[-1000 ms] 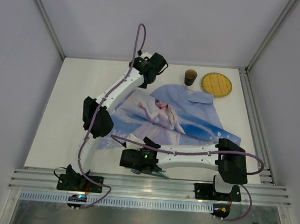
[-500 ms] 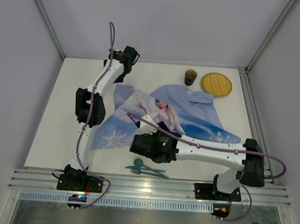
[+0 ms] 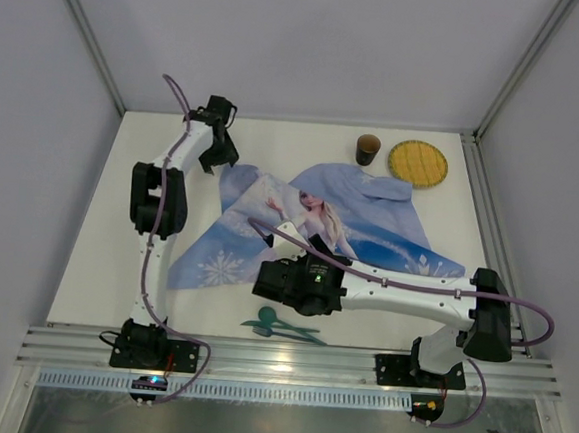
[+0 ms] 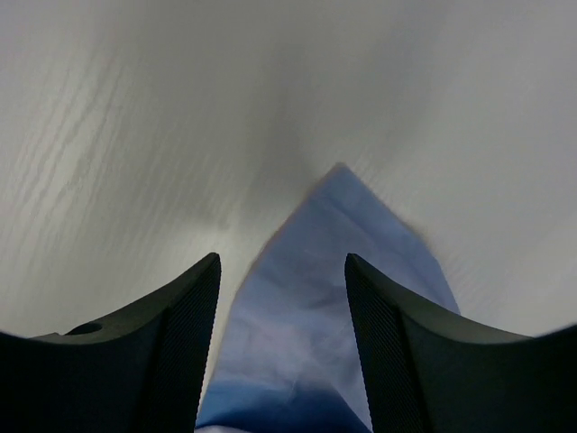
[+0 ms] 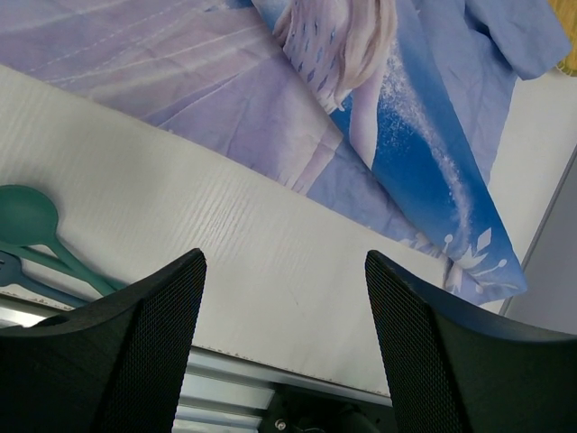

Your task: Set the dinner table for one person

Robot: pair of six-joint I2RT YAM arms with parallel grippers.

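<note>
My left arm stretches up the far-left side of the white worktop (image 3: 86, 251). Its pincer (image 4: 282, 262) is spread wide and empty over a corner of the blue cloth (image 4: 315, 307). My right arm reaches leftward across the near side, pincer (image 5: 284, 257) wide, gripping nothing, over bare worktop near a teal spoon (image 5: 27, 216).

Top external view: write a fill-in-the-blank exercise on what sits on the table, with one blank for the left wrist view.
1. The round plate at the far right of the table is ____ in colour.
2. The brown cup stands just to the ____ of the plate.
3. The teal utensils also show in the ____ wrist view.
4. The open left gripper straddles a ____ of the blue cloth.

Missing words: yellow; left; right; corner.
</note>
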